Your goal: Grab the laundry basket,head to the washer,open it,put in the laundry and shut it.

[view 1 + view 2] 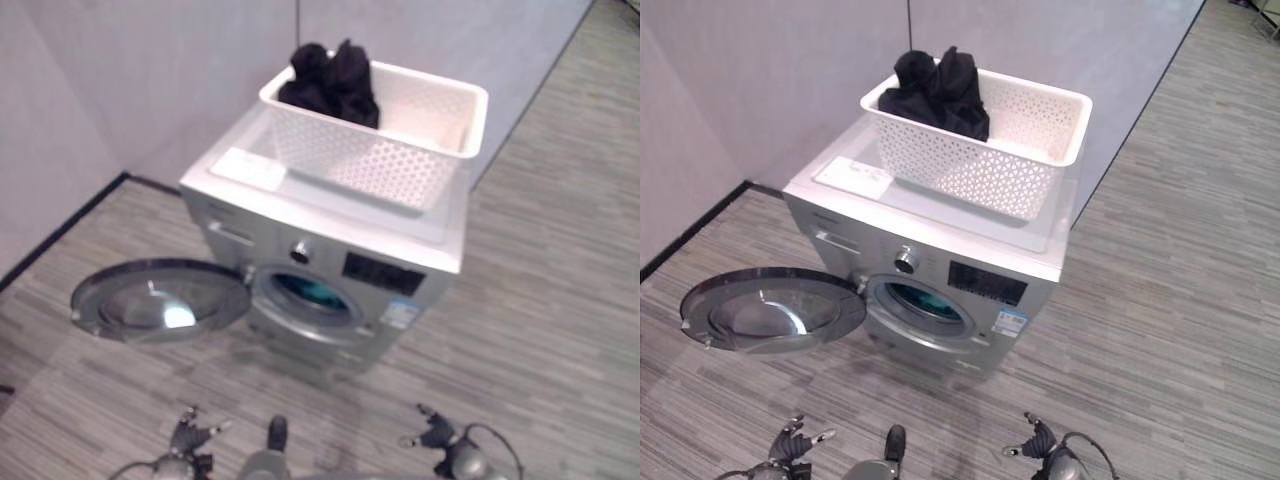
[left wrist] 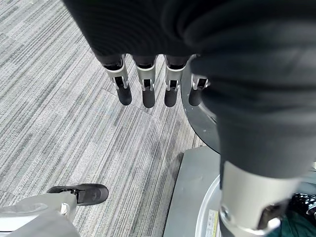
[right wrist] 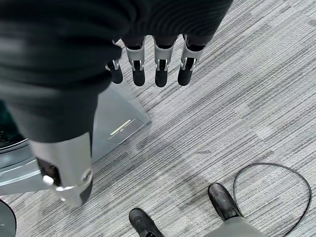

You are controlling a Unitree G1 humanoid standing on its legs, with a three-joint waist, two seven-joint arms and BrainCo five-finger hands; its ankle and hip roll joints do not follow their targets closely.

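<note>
Both hands, left hand [image 2: 148, 84] and right hand [image 3: 148, 69], hang straight-fingered, empty; head views show basket [image 1: 980, 150] atop washer [image 1: 930, 260].

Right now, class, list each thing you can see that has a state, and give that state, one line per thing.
Washer door: swung fully open to the robot's left.
Washer drum: uncovered; contents cannot be told.
Laundry basket: upright on top of the washer.
Dark laundry: piled in the basket's far left corner.
Left hand: fingers straight, empty.
Right hand: fingers straight, empty.
</note>
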